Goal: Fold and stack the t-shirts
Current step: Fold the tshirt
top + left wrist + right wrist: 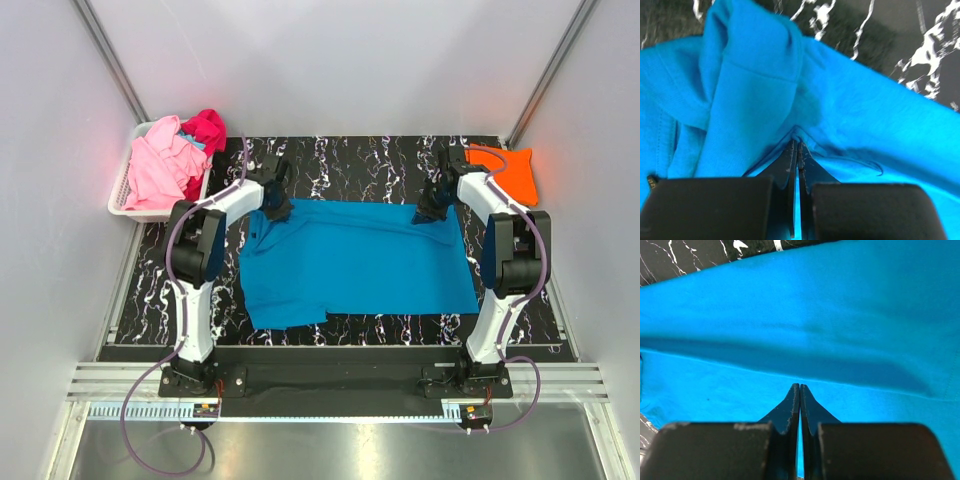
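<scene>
The turquoise-blue t-shirt (360, 260) lies spread on the black marbled table (380, 160). My left gripper (278, 208) is at its far left corner, shut on a bunched pinch of the blue cloth (760, 75), as the left wrist view shows at the gripper (798, 145). My right gripper (432, 212) is at the far right corner, jaws closed at the edge of a raised fold of the shirt (805, 305), as the right wrist view shows at the gripper (800, 386). The far edge runs stretched between the two grippers. An orange t-shirt (510, 170) lies folded at the far right.
A white slatted basket (122, 195) stands off the table's far left corner and holds a light pink t-shirt (160, 165) and a magenta one (205, 135). White walls close in on both sides. The arm bases stand at the near edge.
</scene>
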